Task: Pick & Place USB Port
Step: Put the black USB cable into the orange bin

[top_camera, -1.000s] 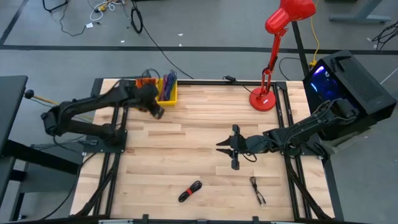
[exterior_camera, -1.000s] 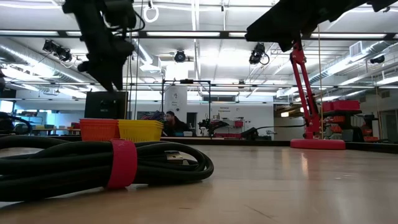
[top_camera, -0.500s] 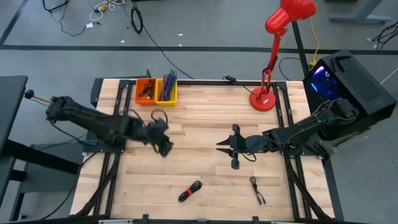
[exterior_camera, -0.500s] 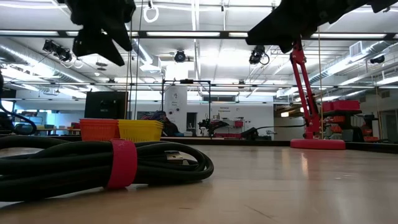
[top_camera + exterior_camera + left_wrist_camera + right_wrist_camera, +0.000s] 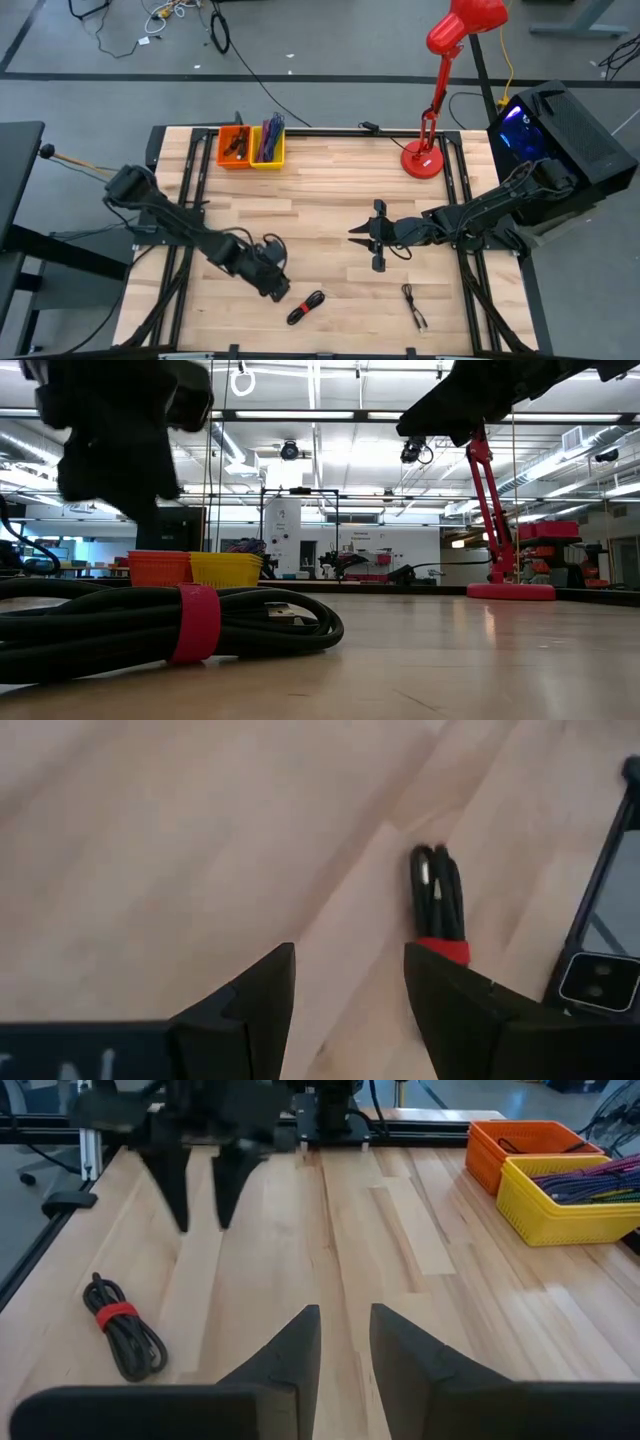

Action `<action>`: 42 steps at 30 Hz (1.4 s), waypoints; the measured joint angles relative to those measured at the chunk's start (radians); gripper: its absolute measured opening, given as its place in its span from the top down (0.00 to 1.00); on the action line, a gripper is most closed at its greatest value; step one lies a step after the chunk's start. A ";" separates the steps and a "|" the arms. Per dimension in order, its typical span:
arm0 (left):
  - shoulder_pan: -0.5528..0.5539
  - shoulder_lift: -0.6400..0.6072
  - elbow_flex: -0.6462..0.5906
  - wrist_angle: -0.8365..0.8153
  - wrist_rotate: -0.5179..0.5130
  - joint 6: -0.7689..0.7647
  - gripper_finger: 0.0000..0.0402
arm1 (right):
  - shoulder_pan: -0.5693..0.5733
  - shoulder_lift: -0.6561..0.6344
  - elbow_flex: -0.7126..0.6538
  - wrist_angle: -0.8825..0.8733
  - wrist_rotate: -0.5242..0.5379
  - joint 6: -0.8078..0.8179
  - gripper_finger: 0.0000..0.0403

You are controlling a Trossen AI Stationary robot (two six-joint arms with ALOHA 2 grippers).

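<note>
While the left claw hangs apart, the coiled black cable wears a red band.

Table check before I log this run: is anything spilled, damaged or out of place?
Nothing stands out. The bundled cable lies neatly tied, a second cable lies loose nearby, both bins sit upright at the back edge. The left gripper hovers open beside the bundle.

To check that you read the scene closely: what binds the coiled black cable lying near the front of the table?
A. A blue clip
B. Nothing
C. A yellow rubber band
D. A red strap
D: a red strap wraps the coiled black cable, as the low view and both wrist views show.
</note>
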 joint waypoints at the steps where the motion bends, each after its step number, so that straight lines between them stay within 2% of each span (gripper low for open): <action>1: -0.003 0.018 0.000 0.009 0.010 -0.017 0.52 | 0.000 0.000 0.000 -0.001 0.000 -0.001 0.77; 6: -0.020 0.085 0.000 0.030 0.063 -0.082 0.52 | 0.000 0.000 0.000 -0.007 0.000 0.000 0.77; 12: -0.043 0.129 0.001 0.209 0.095 -0.101 0.52 | 0.000 0.000 0.000 -0.022 0.000 -0.001 0.77; 16: -0.060 0.135 0.001 0.243 0.095 -0.145 0.52 | 0.000 0.000 0.000 -0.027 0.000 -0.013 0.77; 27: -0.083 0.174 0.010 0.232 0.072 -0.243 0.52 | 0.000 0.000 0.000 -0.028 0.000 -0.039 0.77; 36: -0.083 0.288 0.136 0.232 0.127 -0.196 0.52 | 0.000 0.000 0.000 -0.036 0.000 -0.044 0.77; 40: -0.081 0.327 0.190 0.184 0.129 -0.200 0.52 | 0.000 0.000 0.001 -0.035 0.000 -0.046 0.77; 42: -0.081 0.348 0.220 0.100 0.149 -0.201 0.52 | 0.000 0.000 0.001 -0.031 -0.002 -0.046 0.77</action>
